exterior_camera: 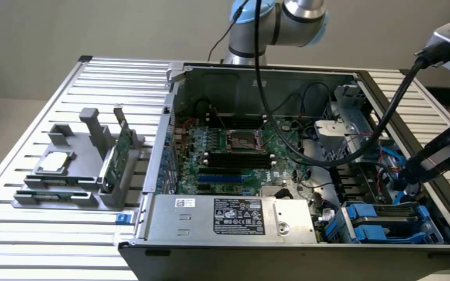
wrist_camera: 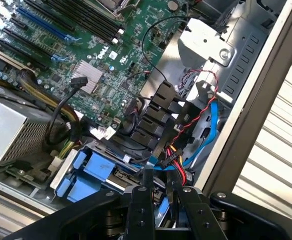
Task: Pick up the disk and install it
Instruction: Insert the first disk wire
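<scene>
Lower right of the exterior view, inside the open computer case: the disk lies flat in its bay, blue rails apparently guiding it home. The tool hangs just above the disk's end; whether it grips anything cannot be told.

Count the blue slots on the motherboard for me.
1. A long blue slot lies alongside the black slots; a shorter black slot sits between it and the silver heatsink. Cables may hide others.
</scene>
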